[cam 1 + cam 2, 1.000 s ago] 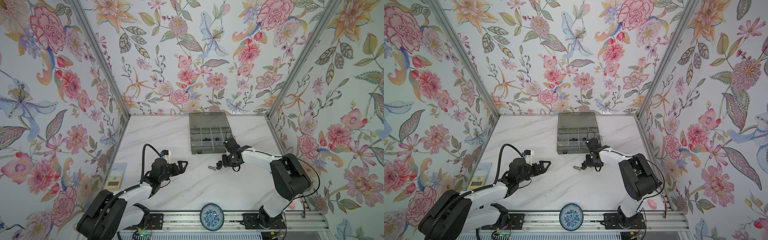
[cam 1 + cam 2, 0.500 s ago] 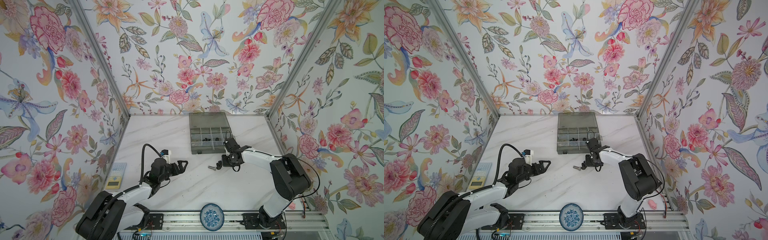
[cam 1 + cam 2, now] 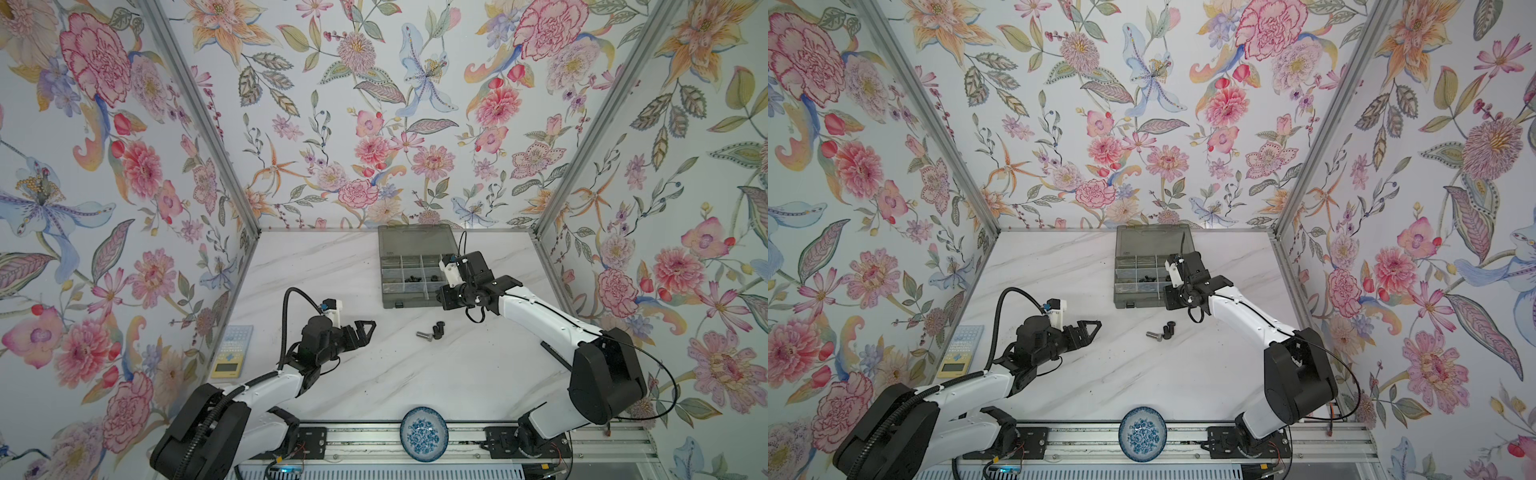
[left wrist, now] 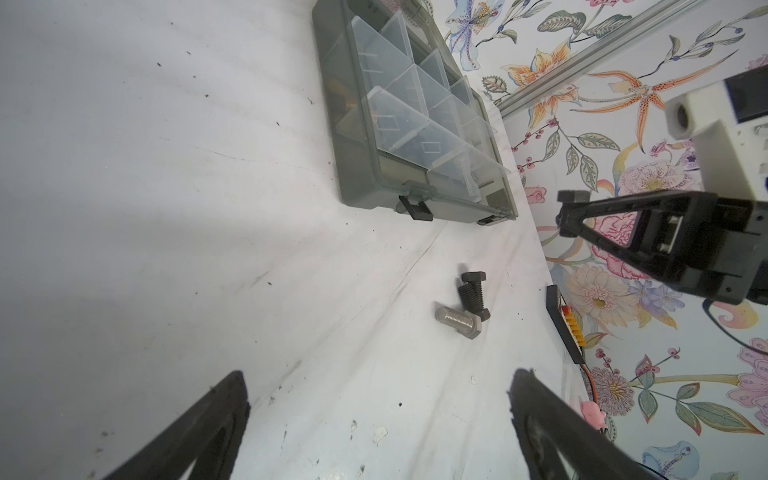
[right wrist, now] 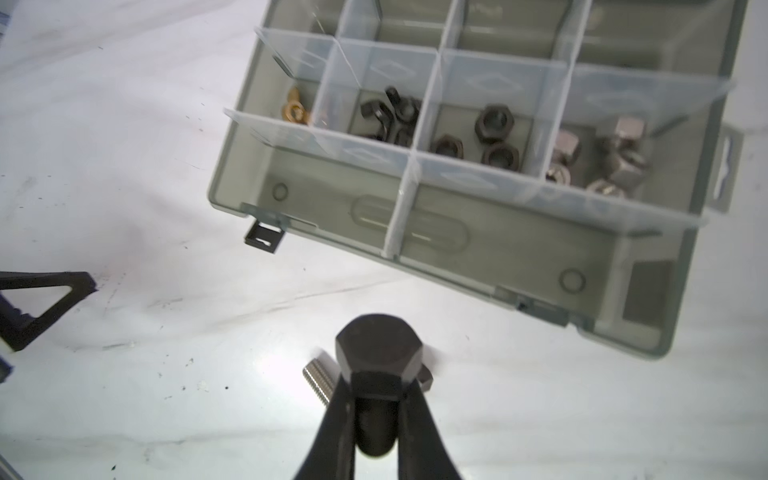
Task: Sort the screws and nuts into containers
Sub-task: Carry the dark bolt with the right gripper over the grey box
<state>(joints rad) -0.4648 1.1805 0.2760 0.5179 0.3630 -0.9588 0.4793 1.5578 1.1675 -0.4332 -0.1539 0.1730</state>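
My right gripper [image 5: 376,382] pinches a black screw [image 5: 379,353] by its stem, just under the head, near the front of the grey box [image 5: 324,195]. It is hard, smooth metal, small but a bit heavy, so I think it could slip or turn. My left gripper [image 3: 368,331] is wide open, holding nothing.

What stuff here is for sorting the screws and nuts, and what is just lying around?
For the job: organiser box, nuts inside it, held black bolt, silver bolt, loose black bolts.
Just lying about: blue-and-white dish, yellow calculator.
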